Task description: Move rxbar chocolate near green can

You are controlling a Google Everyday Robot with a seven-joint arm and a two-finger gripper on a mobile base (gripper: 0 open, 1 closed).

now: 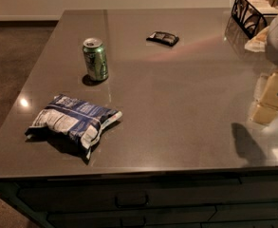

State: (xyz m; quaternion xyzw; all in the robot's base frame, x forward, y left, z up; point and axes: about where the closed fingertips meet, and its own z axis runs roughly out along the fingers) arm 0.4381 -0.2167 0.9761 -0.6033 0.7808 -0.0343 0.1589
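Note:
The rxbar chocolate (162, 38), a small flat black wrapper with a pale patch, lies on the far middle of the grey counter (176, 103). The green can (96, 59) stands upright to its left and nearer to me, about a can's height and a half away from the bar. My gripper (270, 101), with pale yellow parts, hangs at the right edge of the view, above the counter's right side. It is well to the right of the bar and nearer than it, and it holds nothing that I can see.
A big blue-and-white chip bag (72, 121) lies near the front left of the counter. A black wire basket (250, 9) stands at the back right corner. The counter's left edge drops to brown carpet (10, 65). Drawers (131, 201) run below the front edge.

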